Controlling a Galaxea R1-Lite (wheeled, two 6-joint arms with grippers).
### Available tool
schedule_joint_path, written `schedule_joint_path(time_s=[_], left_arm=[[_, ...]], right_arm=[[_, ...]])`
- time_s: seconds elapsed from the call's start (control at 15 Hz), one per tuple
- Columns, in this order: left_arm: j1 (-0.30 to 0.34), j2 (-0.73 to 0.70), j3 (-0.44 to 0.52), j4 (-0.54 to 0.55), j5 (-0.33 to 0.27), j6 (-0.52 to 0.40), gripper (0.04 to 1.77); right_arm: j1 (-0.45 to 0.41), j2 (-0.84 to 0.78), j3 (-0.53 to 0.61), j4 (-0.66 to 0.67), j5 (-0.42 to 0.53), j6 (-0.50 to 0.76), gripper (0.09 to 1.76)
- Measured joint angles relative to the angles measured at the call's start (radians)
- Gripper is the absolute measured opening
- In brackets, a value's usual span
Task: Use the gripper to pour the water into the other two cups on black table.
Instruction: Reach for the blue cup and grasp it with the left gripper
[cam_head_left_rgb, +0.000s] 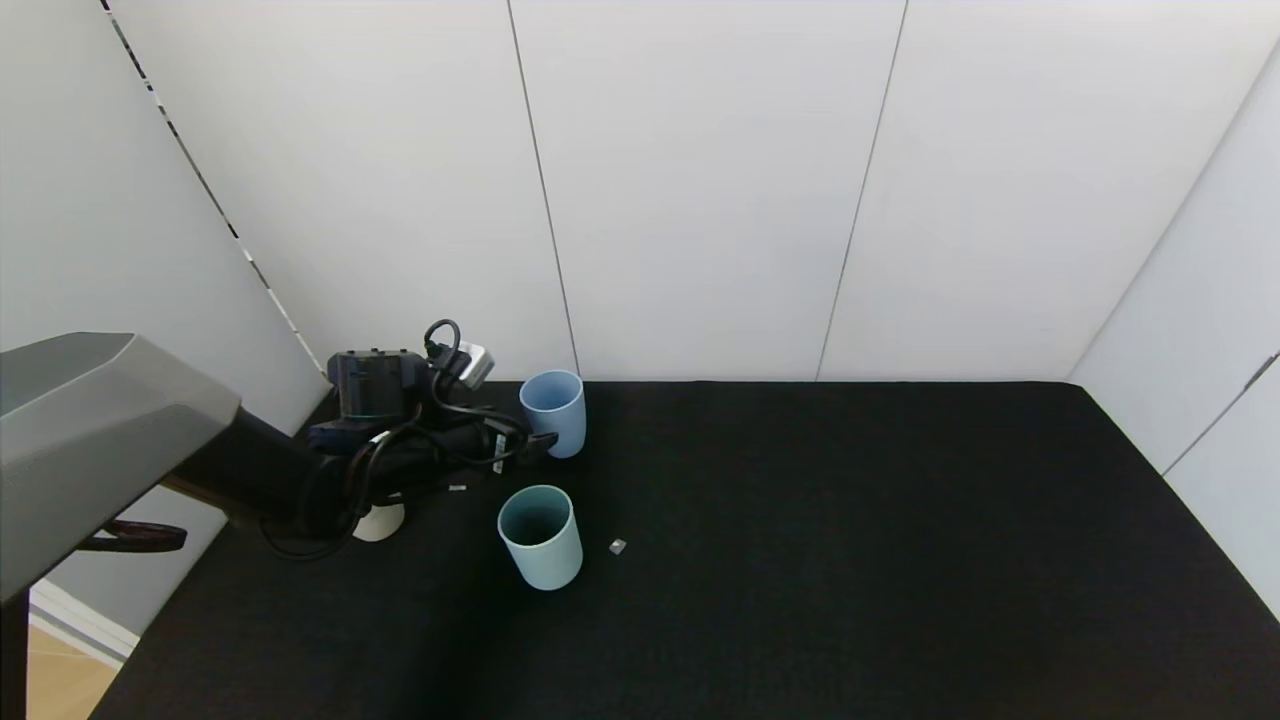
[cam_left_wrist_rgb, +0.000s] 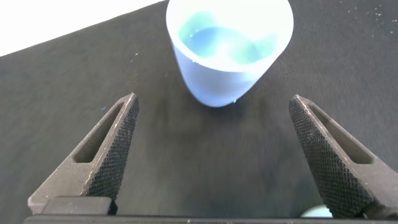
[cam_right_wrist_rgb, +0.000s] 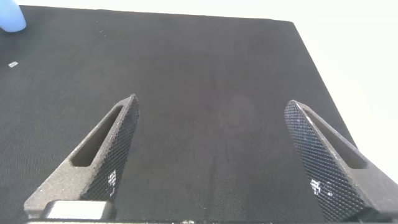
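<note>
L pincer (cam_left_wrist_rgb: 211, 155): released, jaws spread wide, low over desk (cam_head_left_rgb: 850, 550). Blue cup (cam_left_wrist_rgb: 229, 50) w/ water stands upright directly ahead on jaw centreline, just beyond tips, not touching. Teal cup (cam_head_left_rgb: 540, 536) nearby. R pincer (cam_right_wrist_rgb: 214, 155): released, well apart, idle. L arm nearer.

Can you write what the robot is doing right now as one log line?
left gripper: open, facing blue cup | blue cup: holds water, not gripped | teal cup: upright | right gripper: open, idle
</note>
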Motion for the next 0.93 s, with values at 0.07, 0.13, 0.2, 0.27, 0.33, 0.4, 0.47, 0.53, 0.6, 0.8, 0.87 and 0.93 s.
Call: schedule_joint_path(time_s=[0.07,0.13,0.2,0.27,0.33,0.4,0.47,0.53,0.6,0.8,0.87,0.93], left_arm=[[-0.004,0.013,-0.016,0.000,0.000,-0.001,1.72],[-0.008,0.028,-0.032,0.000,0.000,-0.003,1.72],[-0.010,0.040,-0.045,0.000,0.000,-0.003,1.72],[-0.010,0.053,-0.060,0.000,0.000,-0.003,1.72],[-0.010,0.066,-0.077,0.000,0.000,-0.005,1.72],[-0.011,0.078,-0.093,0.000,0.000,-0.007,1.72],[-0.011,0.089,-0.109,0.000,0.000,-0.009,1.72],[-0.012,0.100,-0.126,0.000,-0.001,-0.009,1.72],[-0.013,0.108,-0.141,-0.001,-0.002,-0.010,1.72],[-0.023,0.128,-0.177,-0.002,-0.003,-0.011,1.72],[-0.026,0.133,-0.185,-0.004,-0.003,-0.011,1.72],[-0.030,0.139,-0.195,-0.003,-0.003,-0.013,1.72]], right_arm=[[0.000,0.000,0.000,0.000,0.000,0.000,1.71],[0.000,0.000,0.000,0.000,0.000,0.000,1.71],[0.000,0.000,0.000,0.000,0.000,0.000,1.71],[0.000,0.000,0.000,0.000,0.000,0.000,1.71],[0.000,0.000,0.000,0.000,0.000,0.000,1.71],[0.000,0.000,0.000,0.000,-0.001,0.000,1.71],[0.000,0.000,0.000,0.000,0.000,0.000,1.71],[0.000,0.000,0.000,0.000,0.000,0.000,1.71],[0.000,0.000,0.000,0.000,0.000,0.000,1.71],[0.000,0.000,0.000,0.000,0.000,0.000,1.71],[0.000,0.000,0.000,0.000,0.000,0.000,1.71],[0.000,0.000,0.000,0.000,0.000,0.000,1.71]])
